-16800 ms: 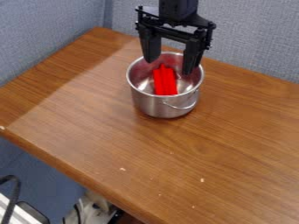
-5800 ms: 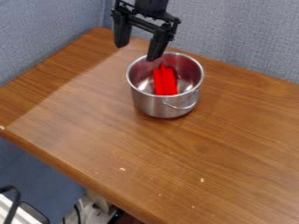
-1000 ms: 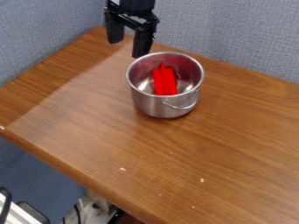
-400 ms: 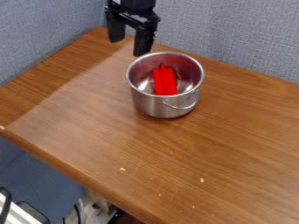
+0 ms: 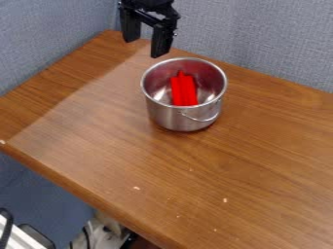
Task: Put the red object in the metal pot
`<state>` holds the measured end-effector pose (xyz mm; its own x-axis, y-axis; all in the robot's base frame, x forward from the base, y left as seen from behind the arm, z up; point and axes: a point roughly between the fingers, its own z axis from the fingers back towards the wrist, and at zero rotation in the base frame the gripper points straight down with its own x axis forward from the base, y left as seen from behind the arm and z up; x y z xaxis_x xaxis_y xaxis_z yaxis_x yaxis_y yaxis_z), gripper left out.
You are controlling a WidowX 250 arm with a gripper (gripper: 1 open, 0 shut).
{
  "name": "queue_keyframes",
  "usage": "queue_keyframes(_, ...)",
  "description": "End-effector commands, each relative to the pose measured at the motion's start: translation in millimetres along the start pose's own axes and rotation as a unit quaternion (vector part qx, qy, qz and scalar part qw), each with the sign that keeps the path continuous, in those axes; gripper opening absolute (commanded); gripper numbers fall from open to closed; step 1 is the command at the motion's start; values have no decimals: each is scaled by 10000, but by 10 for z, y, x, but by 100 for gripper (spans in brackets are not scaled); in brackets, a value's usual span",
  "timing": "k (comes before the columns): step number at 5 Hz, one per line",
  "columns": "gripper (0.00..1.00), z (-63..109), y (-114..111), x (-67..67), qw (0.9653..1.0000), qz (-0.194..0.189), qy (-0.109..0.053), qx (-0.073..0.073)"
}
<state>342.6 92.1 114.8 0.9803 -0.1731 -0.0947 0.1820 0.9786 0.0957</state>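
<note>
The red object (image 5: 185, 89) lies inside the metal pot (image 5: 184, 96), leaning against its inner wall. The pot stands on the wooden table, toward the back middle, its small handle facing the front. My gripper (image 5: 146, 39) is open and empty. It hangs above the table behind and to the left of the pot, clear of the pot's rim, with its two black fingers pointing down.
The wooden table (image 5: 117, 146) ends in a rounded front edge, with the floor and some cables below at the lower left. A blue-grey fabric wall (image 5: 274, 39) runs close behind the table.
My gripper has risen away from the pot and moved up and to the left, from over the pot to the back left. The red object stays in the pot.
</note>
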Motion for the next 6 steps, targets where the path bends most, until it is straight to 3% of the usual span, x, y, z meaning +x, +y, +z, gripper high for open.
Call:
queue_keyframes(1,100,89,107,-8,9997,166,-181,40)
queue_keyframes(6,100,164,21,-56,9998,69,-160,38)
